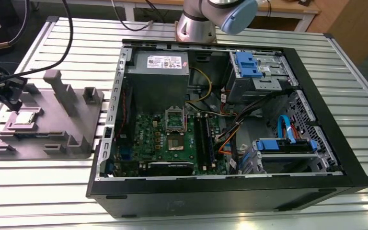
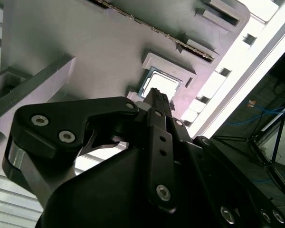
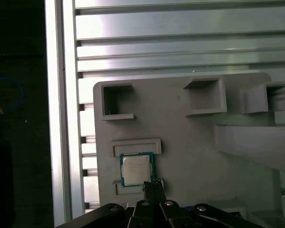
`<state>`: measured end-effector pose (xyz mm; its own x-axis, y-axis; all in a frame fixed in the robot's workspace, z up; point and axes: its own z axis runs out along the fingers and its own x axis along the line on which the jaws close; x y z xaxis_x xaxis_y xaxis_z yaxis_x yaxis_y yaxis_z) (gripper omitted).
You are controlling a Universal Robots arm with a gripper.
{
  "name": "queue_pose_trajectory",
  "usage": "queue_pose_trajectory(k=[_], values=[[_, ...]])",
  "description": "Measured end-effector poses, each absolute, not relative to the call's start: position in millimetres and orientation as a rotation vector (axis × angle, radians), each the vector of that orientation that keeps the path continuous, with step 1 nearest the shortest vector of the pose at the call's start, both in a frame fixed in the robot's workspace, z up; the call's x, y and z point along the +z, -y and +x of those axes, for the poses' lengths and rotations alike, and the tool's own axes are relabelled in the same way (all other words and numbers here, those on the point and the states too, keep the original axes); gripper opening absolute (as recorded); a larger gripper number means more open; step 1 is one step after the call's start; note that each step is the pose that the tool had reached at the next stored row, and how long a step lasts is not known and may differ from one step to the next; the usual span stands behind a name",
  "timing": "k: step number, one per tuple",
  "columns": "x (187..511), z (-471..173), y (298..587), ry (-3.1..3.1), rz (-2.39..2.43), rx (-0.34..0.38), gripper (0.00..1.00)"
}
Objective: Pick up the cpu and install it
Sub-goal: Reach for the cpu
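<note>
Grey tray (image 1: pixel 56 139) on the exterior view's left holds the cpu (image 1: pixel 23 118), flat in a shallow square pocket w/ raised lips on two sides; the tray's other pockets and upright ribs stand around it. In both wrist views the cpu (image 3: pixel 136 169) (image 2: pixel 160 85) shows its silver top and thin green rim, seated level. Open PC case (image 1: pixel 235 196) lies on its side in the middle of the table, right next to the tray: inside are a green mobo (image 1: pixel 165 143) w/ the open socket frame (image 1: pixel 174 119), black RAM sticks (image 1: pixel 204 136), a PSU (image 1: pixel 158 72), blue drive brackets (image 1: pixel 248 64) and loose cables. Gripper (image 1: pixel 11 100) hangs over the tray right at the cpu; fingers (image 3: pixel 152 187) look pressed together, gripping nothing, tips at the chip's edge. Can't tell if they touch it. Table (image 1: pixel 43 191) is ribbed aluminium slats; arm base (image 1: pixel 197 24) stands behind the case. Dark floor w/ a blue cable (image 3: pixel 7 90) lies past the table edge.
</note>
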<state>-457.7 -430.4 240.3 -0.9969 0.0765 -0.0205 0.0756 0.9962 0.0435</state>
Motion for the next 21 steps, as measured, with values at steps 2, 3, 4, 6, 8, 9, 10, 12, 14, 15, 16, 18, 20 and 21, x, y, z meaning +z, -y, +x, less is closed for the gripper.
queue_pose_trajectory(k=[2,3,4,6,8,9,10,12,14,15,16,18,20,21], values=[[239,-458,429,-3.117,0.119,0.067,0.10],[238,-458,429,-3.116,0.119,0.067,0.10],[237,-458,428,-3.116,0.119,0.067,0.10],[236,-459,428,-3.117,0.119,0.067,0.10],[233,-460,428,-3.117,0.119,0.067,0.10],[232,-461,428,-3.116,0.119,0.067,0.10],[231,-461,428,-3.116,0.119,0.067,0.10],[229,-462,428,-3.116,0.119,0.067,0.10],[228,-463,428,-3.116,0.119,0.067,0.10],[227,-463,428,-3.116,0.119,0.067,0.10],[227,-463,428,-3.117,0.119,0.067,0.10],[227,-463,428,-3.117,0.119,0.066,0.10],[226,-463,428,-3.116,0.119,0.067,0.10],[226,-464,428,-3.116,0.119,0.067,0.10]])
